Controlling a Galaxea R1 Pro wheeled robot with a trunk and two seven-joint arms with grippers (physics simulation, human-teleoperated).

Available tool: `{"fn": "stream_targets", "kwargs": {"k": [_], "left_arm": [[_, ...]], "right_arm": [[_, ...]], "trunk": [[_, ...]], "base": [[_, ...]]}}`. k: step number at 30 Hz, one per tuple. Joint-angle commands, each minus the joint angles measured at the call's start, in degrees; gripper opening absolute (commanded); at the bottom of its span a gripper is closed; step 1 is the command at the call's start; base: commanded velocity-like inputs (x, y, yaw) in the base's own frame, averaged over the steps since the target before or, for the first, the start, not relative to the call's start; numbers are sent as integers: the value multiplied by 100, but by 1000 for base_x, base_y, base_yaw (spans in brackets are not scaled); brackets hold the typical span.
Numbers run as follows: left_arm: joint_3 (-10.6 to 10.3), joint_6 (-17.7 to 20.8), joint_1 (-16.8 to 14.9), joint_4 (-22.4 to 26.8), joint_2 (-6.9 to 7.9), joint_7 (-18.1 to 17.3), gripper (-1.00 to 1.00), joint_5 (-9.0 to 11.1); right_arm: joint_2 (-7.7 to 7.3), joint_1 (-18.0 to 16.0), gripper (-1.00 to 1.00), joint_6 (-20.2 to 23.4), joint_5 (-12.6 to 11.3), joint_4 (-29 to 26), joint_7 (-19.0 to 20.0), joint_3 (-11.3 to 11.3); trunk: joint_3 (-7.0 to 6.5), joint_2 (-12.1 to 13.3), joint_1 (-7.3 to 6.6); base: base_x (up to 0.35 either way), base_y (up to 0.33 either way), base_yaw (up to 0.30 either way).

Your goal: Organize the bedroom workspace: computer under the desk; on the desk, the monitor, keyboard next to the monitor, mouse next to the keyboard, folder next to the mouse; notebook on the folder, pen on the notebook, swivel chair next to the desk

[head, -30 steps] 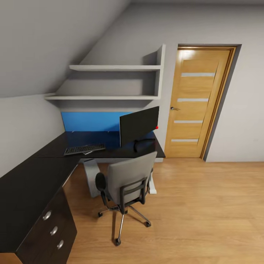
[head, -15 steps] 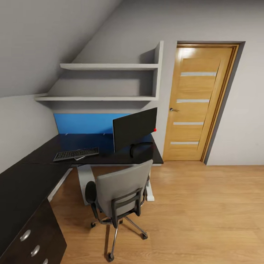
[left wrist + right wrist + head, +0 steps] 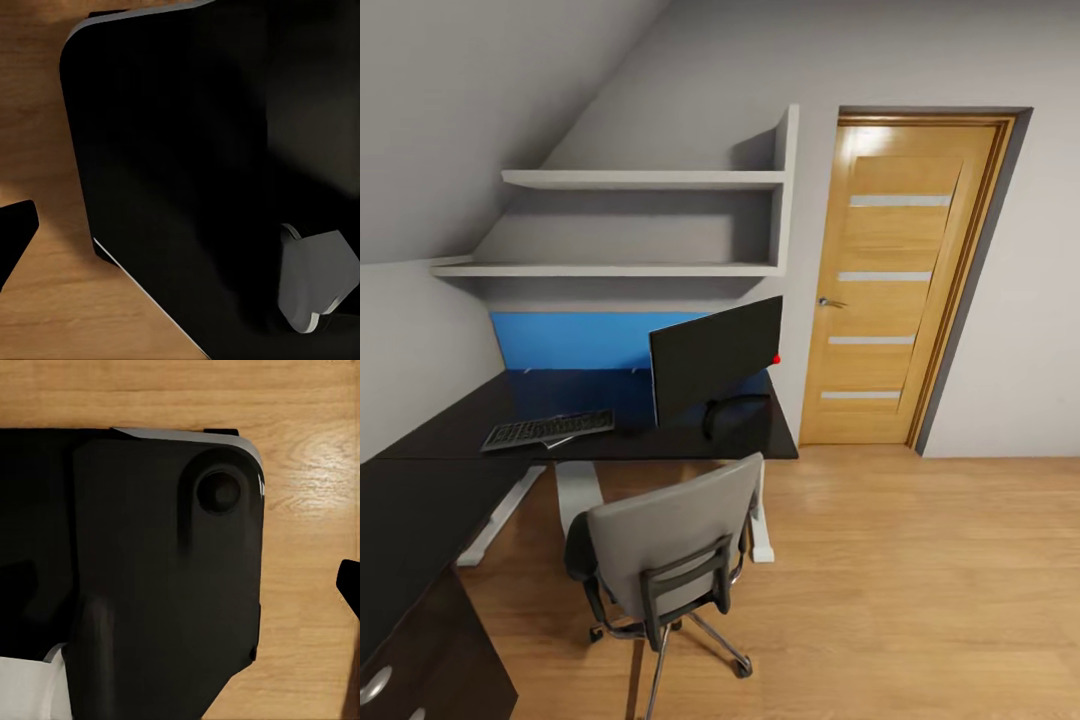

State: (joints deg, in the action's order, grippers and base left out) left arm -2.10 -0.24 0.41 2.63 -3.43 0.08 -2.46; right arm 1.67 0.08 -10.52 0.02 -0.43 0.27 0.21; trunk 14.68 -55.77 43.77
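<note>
Visibly one monitor (image 3: 715, 357), keyboard (image 3: 547, 429), swivel chair (image 3: 668, 543); mouse unclear.

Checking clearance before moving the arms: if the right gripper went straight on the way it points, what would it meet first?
Most likely the robot's own black base, which spans most of the right wrist view, with the wooden floor beyond its edge. Depth is unclear, so this is a guess.

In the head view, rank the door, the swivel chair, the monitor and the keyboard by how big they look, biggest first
1. door
2. swivel chair, though it stands nearest the camera, which inflates it
3. monitor
4. keyboard
</note>
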Motion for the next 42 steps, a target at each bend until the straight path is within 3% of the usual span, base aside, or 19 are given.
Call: {"fn": "stream_targets", "kwargs": {"k": [1, 12, 31, 42], "left_arm": [[-18, -2, 3, 11, 0, 1, 100, -26], [-19, -2, 3, 14, 0, 1, 100, -26], [-16, -8, 3, 17, 0, 5, 100, -15], [32, -482, 3, 18, 0, 10, 100, 16]], "right_arm": [[0, 1, 100, -12, 1, -3, 2, 4], [-2, 1, 100, -43, 7, -10, -1, 18], [-9, 1, 100, -78, 6, -10, -9, 6], [-11, 1, 100, -310, 6, -14, -16, 6]], "trunk": [[4, -3, 2], [4, -3, 2], [4, -3, 2], [4, -3, 2]], "base": [[125, -106, 0], [216, -203, -26], [26, -27, -254], [0, 0, -265]]}}
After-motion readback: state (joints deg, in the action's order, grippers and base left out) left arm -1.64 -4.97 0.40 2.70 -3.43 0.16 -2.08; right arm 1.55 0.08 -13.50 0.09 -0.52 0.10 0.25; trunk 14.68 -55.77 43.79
